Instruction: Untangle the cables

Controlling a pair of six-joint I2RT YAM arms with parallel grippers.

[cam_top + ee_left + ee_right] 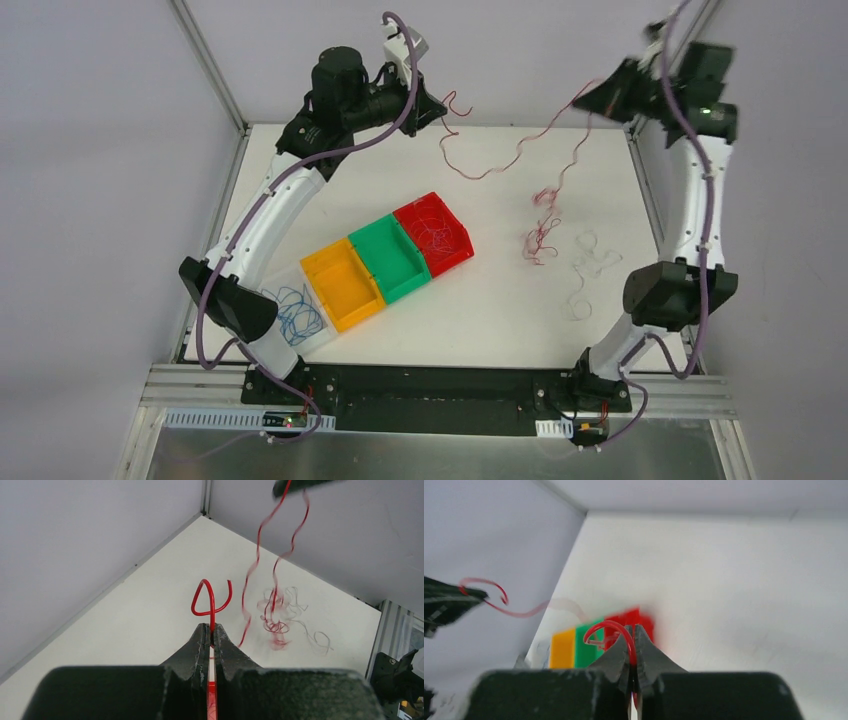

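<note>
Grippers first: my left gripper (441, 108) is pinched tight on the end of a thin red wire (520, 146), raised over the far middle of the table (480, 330). A short curled tail pokes out past its tips. My right gripper (588, 97), raised over the far right corner, is clamped on the same wire, with a small loop standing above its tips.

As I judge it, the main risk is spreading the arms further. A second strand drops from the right gripper to a loose red clump (541, 235) hanging in the air right of centre, and more pull could cinch that clump into a knot. It could also drag along the white wire (590, 262) just beside the clump. In the left wrist view the two seem to overlap, but I cannot tell whether they are hooked together. The wire is also very fine and springy, so it could slip out of either grip.

The held wire sags between the grippers in a wavy line along the far edge. The white wire lies in slack curls near the right side.

Further left sits a diagonal row of bins. The red bin (452, 262) holds red wire, while the green bin (390, 258) and the orange bin (342, 285) look bare. Blue wires (295, 310) are coiled in a pale tray (325, 332) at the near left.
</note>
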